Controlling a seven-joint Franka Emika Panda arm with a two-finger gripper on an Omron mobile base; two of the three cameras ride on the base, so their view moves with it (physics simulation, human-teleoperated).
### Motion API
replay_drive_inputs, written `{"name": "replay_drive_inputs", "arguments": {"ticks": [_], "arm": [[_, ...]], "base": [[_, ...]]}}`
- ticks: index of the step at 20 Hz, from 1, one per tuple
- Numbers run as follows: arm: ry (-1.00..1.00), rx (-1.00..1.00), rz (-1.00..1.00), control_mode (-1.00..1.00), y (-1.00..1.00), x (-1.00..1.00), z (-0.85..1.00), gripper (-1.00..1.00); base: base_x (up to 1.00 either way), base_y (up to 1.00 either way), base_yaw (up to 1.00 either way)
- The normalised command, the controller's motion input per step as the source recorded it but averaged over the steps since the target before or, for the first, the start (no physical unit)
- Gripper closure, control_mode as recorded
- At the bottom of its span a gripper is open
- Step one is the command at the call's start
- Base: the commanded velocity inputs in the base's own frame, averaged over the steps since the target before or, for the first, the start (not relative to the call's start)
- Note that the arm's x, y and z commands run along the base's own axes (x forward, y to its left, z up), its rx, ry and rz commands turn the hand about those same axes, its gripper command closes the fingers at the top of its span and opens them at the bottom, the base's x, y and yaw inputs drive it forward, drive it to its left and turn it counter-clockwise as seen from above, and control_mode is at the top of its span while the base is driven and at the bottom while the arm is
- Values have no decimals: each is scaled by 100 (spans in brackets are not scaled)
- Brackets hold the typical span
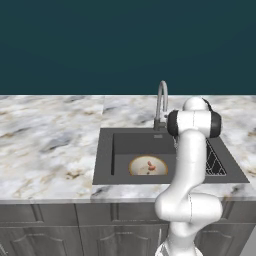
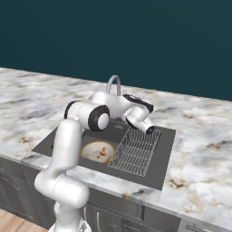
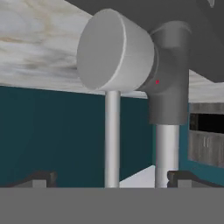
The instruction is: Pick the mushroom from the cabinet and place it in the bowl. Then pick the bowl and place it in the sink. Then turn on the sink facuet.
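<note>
The bowl lies in the left part of the dark grey sink. The small mushroom rests inside it. The silver gooseneck faucet stands at the sink's back rim. In the hand view, which is rolled upside down, the faucet's round grey handle and base block loom very close. My gripper is open, its fingertips spread wide to either side of the faucet's pipes, holding nothing. The cabinet is in view.
A wire rack fills the sink's right part, under my forearm. Marble counter spreads to both sides. Grey drawer fronts run below. The teal wall is behind. Grey panelled fronts show at the hand view's edge.
</note>
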Motion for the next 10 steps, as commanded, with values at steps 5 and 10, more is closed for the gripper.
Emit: {"name": "replay_drive_inputs", "arguments": {"ticks": [5, 10], "arm": [[0, 0, 0, -100, 0, 29, -15, -100], [0, 0, 0, -100, 0, 9, -16, -100]], "base": [[0, 0, 0], [0, 0, 0]]}}
